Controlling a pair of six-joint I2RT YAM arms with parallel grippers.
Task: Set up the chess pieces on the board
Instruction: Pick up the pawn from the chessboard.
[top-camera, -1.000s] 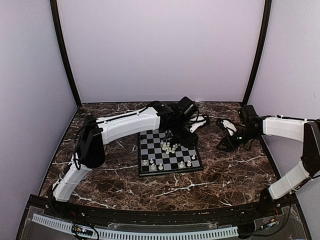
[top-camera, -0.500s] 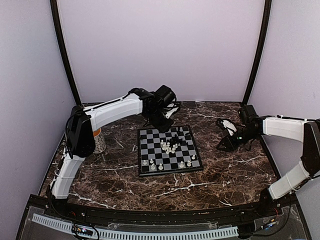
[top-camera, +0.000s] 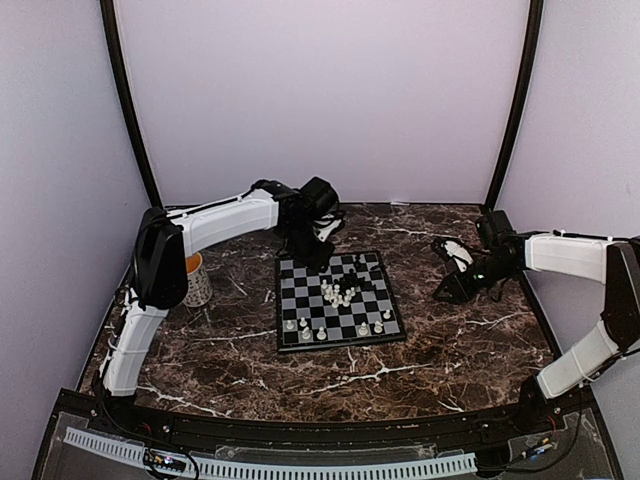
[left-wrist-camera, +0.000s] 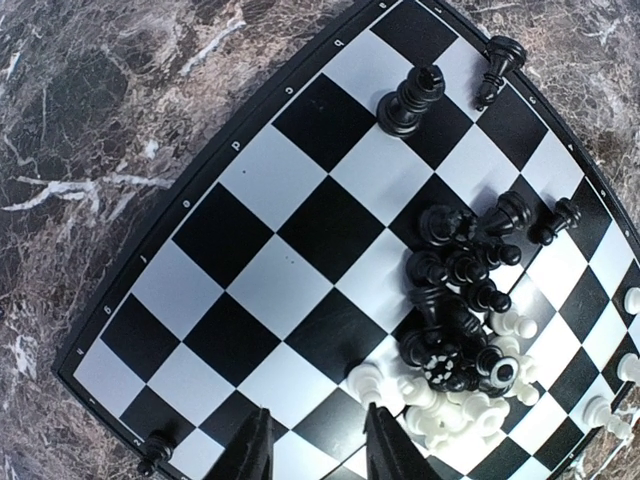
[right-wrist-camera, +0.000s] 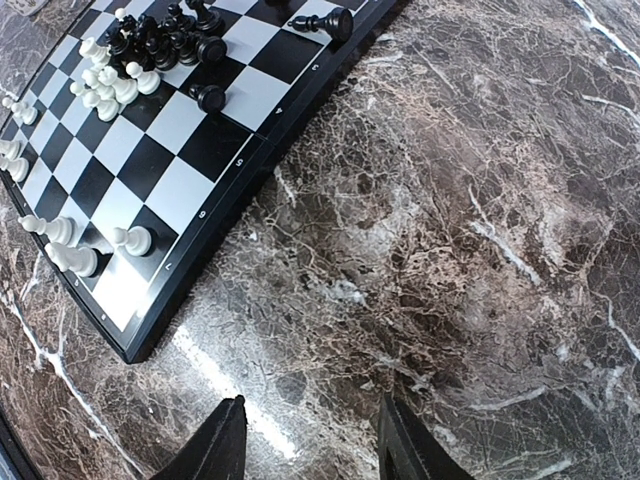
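Note:
The board (top-camera: 300, 292) lies flat in the middle of the marble table. A heap of black and white chess pieces (top-camera: 341, 292) lies on its centre, with a few white pieces (top-camera: 305, 331) along its near edge. My left gripper (top-camera: 316, 258) hangs over the board's far left corner, open and empty. In the left wrist view the gripper (left-wrist-camera: 318, 448) is above bare checks, left of the heap (left-wrist-camera: 455, 330). My right gripper (top-camera: 447, 292) is open and empty, low over the marble right of the board. Its wrist view (right-wrist-camera: 315, 442) shows the board's edge (right-wrist-camera: 215, 205) ahead.
A mug (top-camera: 197, 281) with an orange inside stands on the table left of the board, beside the left arm. Two black pieces (left-wrist-camera: 410, 98) stand or lie apart near the board's far edge. Purple walls enclose the table on three sides.
My left arm has swung back and to the left, from over the board's far right part to its far left corner, uncovering the mug. The right arm has not moved.

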